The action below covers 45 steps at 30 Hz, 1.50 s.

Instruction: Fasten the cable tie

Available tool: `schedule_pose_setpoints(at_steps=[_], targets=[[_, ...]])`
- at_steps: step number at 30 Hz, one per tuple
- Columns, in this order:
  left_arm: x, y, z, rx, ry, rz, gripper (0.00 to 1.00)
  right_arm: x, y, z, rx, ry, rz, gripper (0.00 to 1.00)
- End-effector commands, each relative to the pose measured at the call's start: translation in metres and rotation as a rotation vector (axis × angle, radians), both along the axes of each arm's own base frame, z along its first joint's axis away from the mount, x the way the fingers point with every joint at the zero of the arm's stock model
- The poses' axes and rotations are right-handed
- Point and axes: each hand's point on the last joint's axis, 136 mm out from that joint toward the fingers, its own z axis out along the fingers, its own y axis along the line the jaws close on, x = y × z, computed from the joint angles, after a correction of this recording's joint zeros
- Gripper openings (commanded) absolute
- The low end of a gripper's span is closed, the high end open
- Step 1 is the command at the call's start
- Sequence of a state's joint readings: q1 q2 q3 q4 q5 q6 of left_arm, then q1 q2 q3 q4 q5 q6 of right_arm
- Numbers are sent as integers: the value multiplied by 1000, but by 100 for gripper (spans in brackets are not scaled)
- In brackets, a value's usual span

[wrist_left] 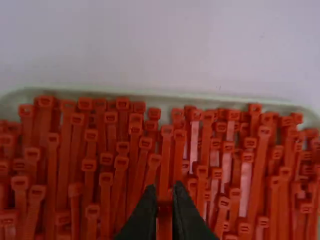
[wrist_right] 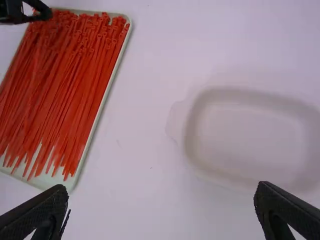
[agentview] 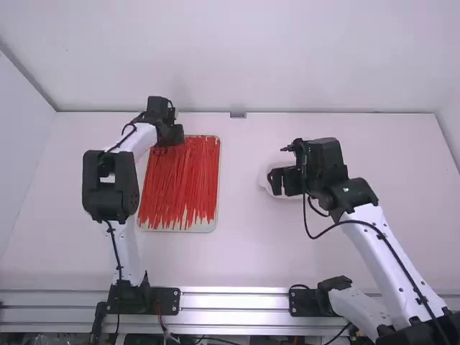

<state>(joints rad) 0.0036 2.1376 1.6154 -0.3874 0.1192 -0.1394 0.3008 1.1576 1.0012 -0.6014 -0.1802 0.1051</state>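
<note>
A heap of orange-red cable ties lies lengthwise in a pale green tray on the left half of the table. My left gripper is down at the tray's far left corner. In the left wrist view its fingertips stand almost together over the ties' heads, with one orange tie pinched between them. My right gripper hovers open over a white dish right of the tray. Its fingers are spread wide, with nothing between them.
The white oval dish has nothing in it and sits about a hand's width right of the tray. The left gripper appears small at the tray's far corner. Bare white table surrounds both, with walls at the back and left.
</note>
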Motion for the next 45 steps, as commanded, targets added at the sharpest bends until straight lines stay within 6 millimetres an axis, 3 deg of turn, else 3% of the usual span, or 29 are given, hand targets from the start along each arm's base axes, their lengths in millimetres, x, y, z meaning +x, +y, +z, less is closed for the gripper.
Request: schedule_pose_setpoints(at_steps=[1, 4, 6, 11, 14, 19, 20, 25, 31, 37, 45], targets=[[12, -1, 44, 3, -80, 1, 2, 5, 2, 10, 8, -22, -2, 100], [13, -1, 75, 3, -128, 1, 2, 6, 3, 11, 12, -28, 0, 100], [10, -1, 107, 2, -177, 1, 2, 8, 4, 13, 19, -38, 2, 100], [-4, -1, 153, 2, -245, 0, 2, 10, 11, 18, 53, -57, 28, 99], [-25, -1, 196, 2, -298, 0, 2, 13, 25, 31, 120, -98, 80, 100], [-49, -2, 238, 4, -363, -3, 2, 18, 37, 47, 179, -158, 127, 99], [-59, -2, 255, 10, -392, -10, 2, 20, 41, 53, 198, -181, 144, 100], [-93, -10, 294, 12, -483, -33, 2, 25, 51, 71, 251, -250, 191, 100], [-132, -8, 308, 16, -557, -33, 2, 28, 56, 83, 279, -302, 216, 100], [-172, -12, 293, -40, -611, 1, 2, 20, 77, 95, 337, -331, 309, 100], [-191, -37, 271, -177, -764, -97, 2, 16, 120, 91, 379, -329, 400, 100]])
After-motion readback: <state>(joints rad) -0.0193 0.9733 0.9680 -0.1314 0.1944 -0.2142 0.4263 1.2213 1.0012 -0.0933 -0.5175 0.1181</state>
